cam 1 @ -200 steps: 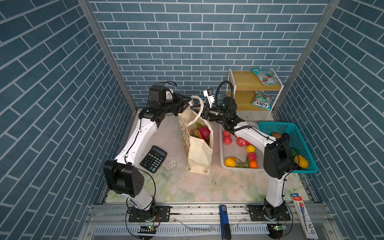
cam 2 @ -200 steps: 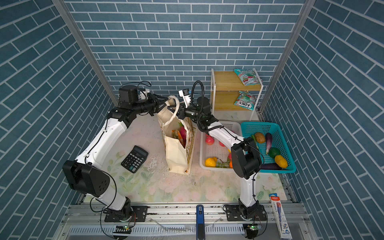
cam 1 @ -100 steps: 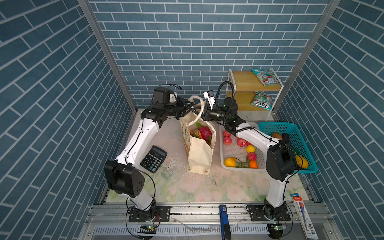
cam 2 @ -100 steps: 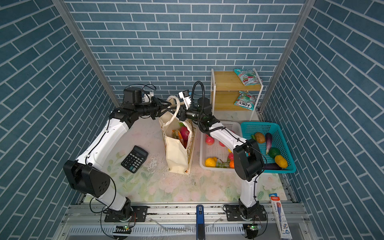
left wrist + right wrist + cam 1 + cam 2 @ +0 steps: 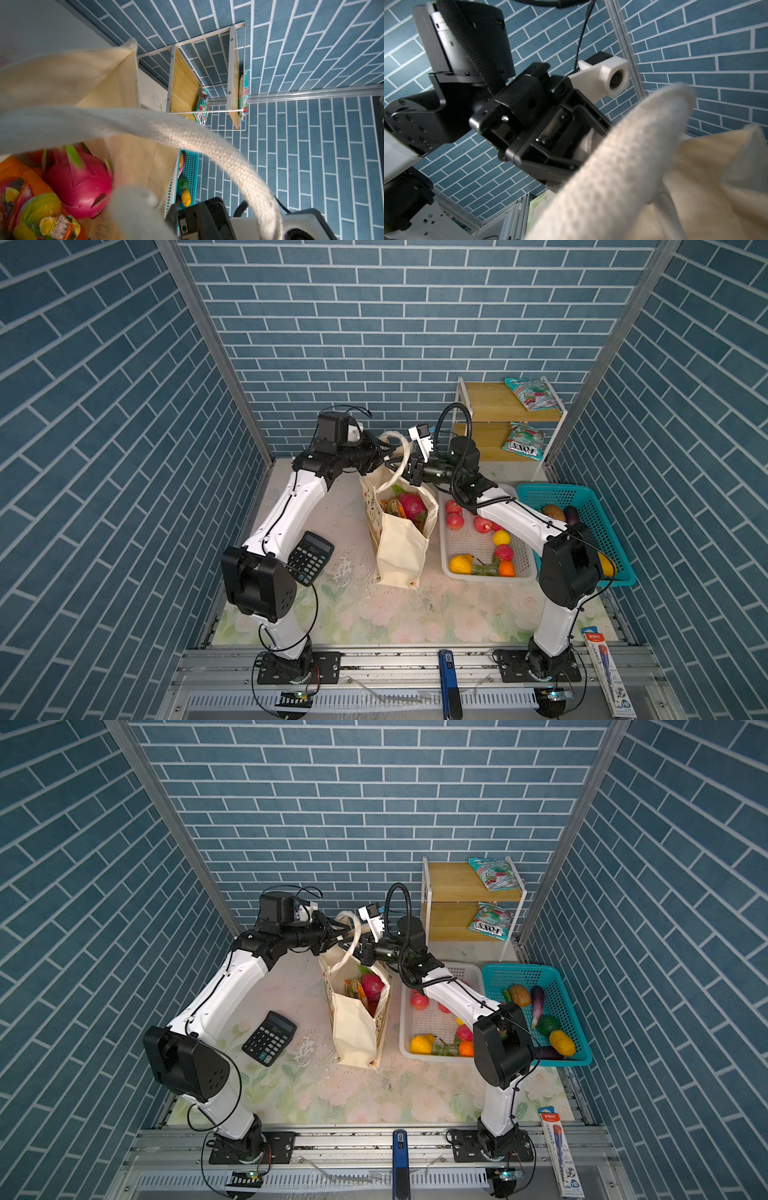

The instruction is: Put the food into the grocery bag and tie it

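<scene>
The grocery bag (image 5: 401,547) (image 5: 353,1031) stands upright mid-table with its mouth open. Food lies inside it: a magenta dragon fruit (image 5: 411,506) (image 5: 79,187) and a glossy snack packet (image 5: 31,207). Above the mouth both grippers meet at the thick cream rope handles (image 5: 404,448) (image 5: 207,145). My left gripper (image 5: 385,454) (image 5: 592,146) is closing on one rope handle, with the cord between its black fingers. My right gripper (image 5: 406,469) (image 5: 361,950) is shut on the same handle (image 5: 623,166), which runs out from its hidden jaws.
A white basket (image 5: 446,547) holding several round fruits sits right of the bag, and a teal basket (image 5: 623,572) with vegetables sits beyond it. A calculator (image 5: 309,558) lies left of the bag. A wooden shelf (image 5: 494,406) with snack packets stands at the back right.
My left gripper has moved slightly right at the bag's handle and its jaws are closing on the rope. The right gripper has kept its hold and shifted only slightly.
</scene>
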